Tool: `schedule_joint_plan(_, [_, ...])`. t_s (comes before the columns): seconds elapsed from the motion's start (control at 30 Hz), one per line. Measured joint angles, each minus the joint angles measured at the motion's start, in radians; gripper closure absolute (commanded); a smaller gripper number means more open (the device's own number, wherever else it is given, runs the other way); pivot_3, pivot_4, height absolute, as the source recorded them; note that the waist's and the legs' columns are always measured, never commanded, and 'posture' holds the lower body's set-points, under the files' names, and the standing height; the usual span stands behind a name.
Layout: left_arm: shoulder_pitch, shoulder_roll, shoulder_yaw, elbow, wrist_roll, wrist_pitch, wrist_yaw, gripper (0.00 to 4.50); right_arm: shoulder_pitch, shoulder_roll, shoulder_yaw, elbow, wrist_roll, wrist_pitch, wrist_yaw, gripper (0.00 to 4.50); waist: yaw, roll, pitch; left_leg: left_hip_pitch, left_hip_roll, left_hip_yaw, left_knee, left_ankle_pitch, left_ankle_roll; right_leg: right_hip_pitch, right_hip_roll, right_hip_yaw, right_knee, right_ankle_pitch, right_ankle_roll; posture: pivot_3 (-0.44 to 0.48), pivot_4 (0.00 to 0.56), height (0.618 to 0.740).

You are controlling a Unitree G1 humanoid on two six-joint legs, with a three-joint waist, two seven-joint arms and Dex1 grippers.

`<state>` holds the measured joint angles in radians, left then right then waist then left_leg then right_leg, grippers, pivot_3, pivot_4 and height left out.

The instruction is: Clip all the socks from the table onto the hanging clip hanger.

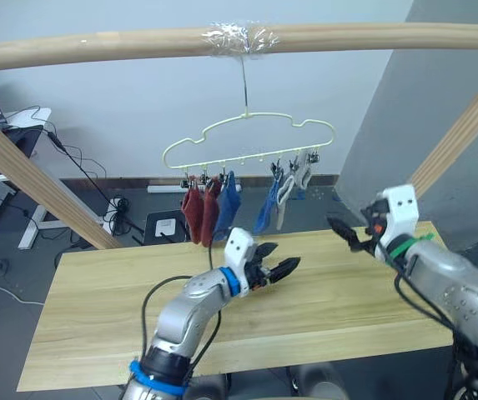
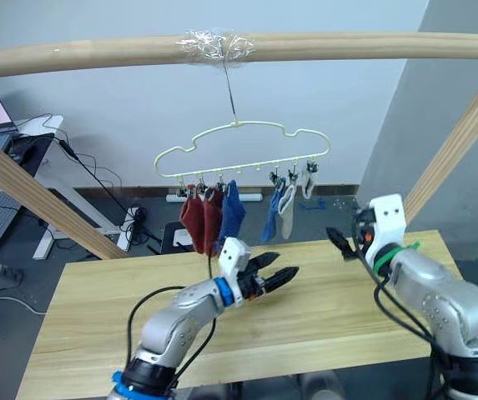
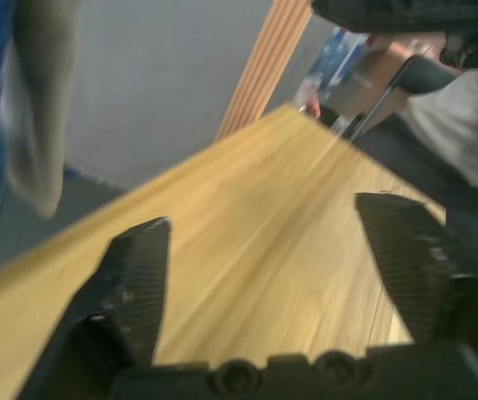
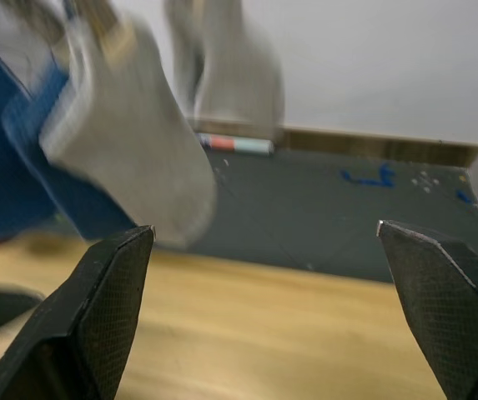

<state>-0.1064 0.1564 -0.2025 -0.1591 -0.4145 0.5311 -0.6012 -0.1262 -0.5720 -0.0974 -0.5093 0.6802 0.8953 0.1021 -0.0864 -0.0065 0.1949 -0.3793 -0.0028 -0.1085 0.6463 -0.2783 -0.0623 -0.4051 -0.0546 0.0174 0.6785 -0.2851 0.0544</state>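
Two rust red knit socks (image 1: 198,213), two blue knit socks (image 1: 229,202) and two light grey knit socks (image 1: 289,185) clipped along thin pale yellow wire clip hanger (image 1: 247,137) at twelve o'clock, left black two-fingered gripper (image 1: 279,268) spread empty over light wood plank table (image 1: 97,317), right black gripper (image 1: 343,232) spread empty at three o'clock.

Behind my rig I see a pale blue-grey wall (image 1: 138,108) with a dark skirting strip at its foot, and a darker grey panel (image 1: 439,83) at the right. Floor (image 1: 22,275) is dark grey. A round wooden beam (image 1: 97,46) runs across the top, wrapped with clear tape (image 1: 237,37) at the middle; slanted beams (image 1: 30,179) brace both sides. A white desk (image 1: 34,212) stands at left, black cables (image 1: 84,162) trailing to a power strip (image 1: 113,212).
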Motion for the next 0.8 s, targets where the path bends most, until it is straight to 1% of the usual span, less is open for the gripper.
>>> schedule_joint_plan(0.13, [0.098, 0.107, 0.077, -0.122, 0.0, 0.004, 0.015, 0.03, 0.101, -0.005, 0.059, 0.005, -0.098, -0.101, 0.07, 0.0, 0.002, -0.002, 0.001, 0.001, 0.0, 0.0, 0.0, 0.0, 0.0, 0.001, 0.0, 0.0, 0.0, 0.0, 0.0, -0.047, 0.188, 0.74])
schedule_joint_plan(0.2, [0.171, 0.188, 0.169, -0.163, 0.026, 0.003, 0.053, 0.03, 0.165, -0.007, 0.087, 0.025, -0.152, -0.143, 0.1, 0.0, 0.004, -0.002, 0.001, 0.002, 0.001, -0.001, -0.001, 0.0, 0.0, 0.001, 0.001, 0.0, 0.0, 0.0, 0.0, -0.037, 0.187, 0.74])
schedule_joint_plan(0.27, [0.232, 0.252, 0.238, -0.179, 0.066, -0.007, 0.089, 0.03, 0.187, -0.008, 0.114, 0.056, -0.196, -0.169, 0.122, 0.0, 0.005, -0.003, 0.002, 0.002, 0.001, 0.0, 0.0, 0.0, 0.0, 0.001, 0.001, 0.001, 0.0, 0.0, 0.0, -0.023, 0.184, 0.74])
schedule_joint_plan(0.33, [0.3, 0.294, 0.288, -0.19, 0.129, -0.043, 0.13, 0.03, 0.191, 0.004, 0.122, 0.073, -0.224, -0.189, 0.138, 0.0, 0.009, -0.003, 0.002, 0.001, 0.0, 0.0, 0.0, 0.0, 0.0, 0.001, 0.0, 0.001, 0.0, 0.0, 0.0, -0.015, 0.184, 0.74])
schedule_joint_plan(0.5, [0.441, 0.338, 0.368, -0.186, 0.172, -0.038, 0.163, 0.03, 0.204, 0.026, 0.117, 0.099, -0.264, -0.213, 0.157, 0.0, 0.033, -0.005, 0.003, 0.001, 0.0, -0.001, -0.001, 0.0, 0.0, 0.001, 0.0, 0.0, -0.002, 0.0, 0.0, -0.006, 0.182, 0.74])
schedule_joint_plan(0.6, [0.514, 0.339, 0.397, -0.185, 0.18, -0.062, 0.164, 0.03, 0.235, 0.03, 0.108, 0.115, -0.274, -0.213, 0.166, 0.0, 0.051, -0.006, 0.003, 0.0, 0.0, -0.001, -0.001, 0.0, 0.0, 0.0, -0.001, 0.0, -0.003, 0.0, 0.0, 0.001, 0.175, 0.74])
schedule_joint_plan(0.7, [0.549, 0.35, 0.403, -0.171, 0.191, -0.078, 0.151, 0.03, 0.25, 0.03, 0.085, 0.124, -0.293, -0.216, 0.168, 0.0, 0.06, -0.006, 0.003, 0.0, 0.0, -0.001, -0.001, 0.0, 0.0, 0.0, -0.001, 0.0, -0.003, 0.0, 0.0, 0.002, 0.167, 0.74])
schedule_joint_plan(0.8, [0.55, 0.352, 0.403, -0.13, 0.189, -0.101, 0.125, 0.03, 0.266, 0.031, 0.07, 0.143, -0.323, -0.229, 0.163, 0.0, 0.06, -0.007, 0.002, 0.0, 0.0, -0.001, -0.001, 0.0, 0.0, 0.001, -0.001, -0.001, -0.003, 0.0, -0.001, 0.003, 0.159, 0.74])
